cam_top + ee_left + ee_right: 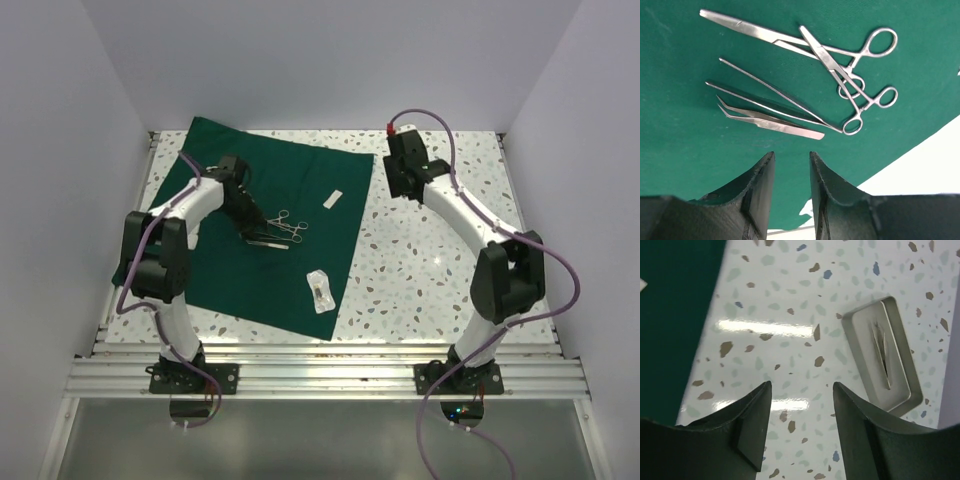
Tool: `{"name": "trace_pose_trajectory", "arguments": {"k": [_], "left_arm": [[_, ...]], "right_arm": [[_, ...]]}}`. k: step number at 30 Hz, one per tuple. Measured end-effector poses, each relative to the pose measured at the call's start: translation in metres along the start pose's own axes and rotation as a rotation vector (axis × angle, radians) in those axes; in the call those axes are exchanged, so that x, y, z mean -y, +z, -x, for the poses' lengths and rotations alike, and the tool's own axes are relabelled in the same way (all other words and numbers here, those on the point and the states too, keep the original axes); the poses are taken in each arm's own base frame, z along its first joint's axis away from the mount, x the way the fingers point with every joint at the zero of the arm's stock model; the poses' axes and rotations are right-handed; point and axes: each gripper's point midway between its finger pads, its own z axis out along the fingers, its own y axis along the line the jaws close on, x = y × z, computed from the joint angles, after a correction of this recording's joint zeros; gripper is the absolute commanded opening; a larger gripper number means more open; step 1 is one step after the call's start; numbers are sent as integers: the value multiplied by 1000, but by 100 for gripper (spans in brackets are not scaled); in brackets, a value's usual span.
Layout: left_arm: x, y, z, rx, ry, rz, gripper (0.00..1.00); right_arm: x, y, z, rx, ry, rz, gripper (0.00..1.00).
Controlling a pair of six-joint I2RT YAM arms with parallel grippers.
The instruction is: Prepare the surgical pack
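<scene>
The surgical pack, a large dark green cloth drape, lies flat on the left half of the table. A cluster of steel instruments rests on its middle: ring-handled scissors and clamps, long thin forceps and angled tweezers. My left gripper hovers just short of the tweezers, open, with only green cloth between its fingers. My right gripper hangs open over bare speckled table beside the drape's right edge, holding nothing.
A small white pad and a clear wrapped item lie on the drape's right part. A shallow metal tray holding a thin steel piece sits on the speckled table beyond my right gripper, near the back wall. White walls enclose the table.
</scene>
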Motion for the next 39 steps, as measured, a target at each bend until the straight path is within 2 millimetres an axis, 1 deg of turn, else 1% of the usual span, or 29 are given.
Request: {"name": "trace_pose_trajectory", "arguments": {"k": [2,5,7,10,12,14,16,20,25,28,32,33,34,36,39], "left_arm": [[1,2,-2,-11,-44,6,38],[2,8,-6,-31,-105,20,38],[4,14,-10,-47,-134,28,38],[12,20,-13,-62,-166,38,40],[20,22,-11,-59,-177,33,42],[26,22,-8,-52,-191,24,45],[29,20,-7,-48,-211,19,45],[29,24,-8,-55,-244,28,45],[24,40,-15,-84,-270,68,45],[26,44,-19,-103,-284,73,43],[29,45,-18,-100,-286,70,33],[29,47,-17,-101,-286,71,29],[30,48,-17,-102,-287,72,22],[29,50,-16,-104,-284,75,17],[30,50,-17,-110,-284,70,3]], "right_arm": [[-18,-22,0,29,4,66,56],[-25,-41,-7,38,22,111,56],[-24,-46,-13,35,35,120,56],[-26,-48,-22,21,39,137,56],[-27,-48,-32,7,36,146,56],[-29,-49,-41,-9,29,158,57],[-29,-49,-45,-15,26,161,57],[-27,-52,-48,-7,21,162,57],[-24,-56,-44,17,24,164,57],[-25,-57,-42,23,25,169,57],[-28,-57,-43,22,23,187,57],[-28,-57,-43,22,23,190,57],[-29,-58,-43,22,22,194,57],[-31,-58,-43,21,22,207,57],[-35,-59,-43,19,22,230,57]]}}
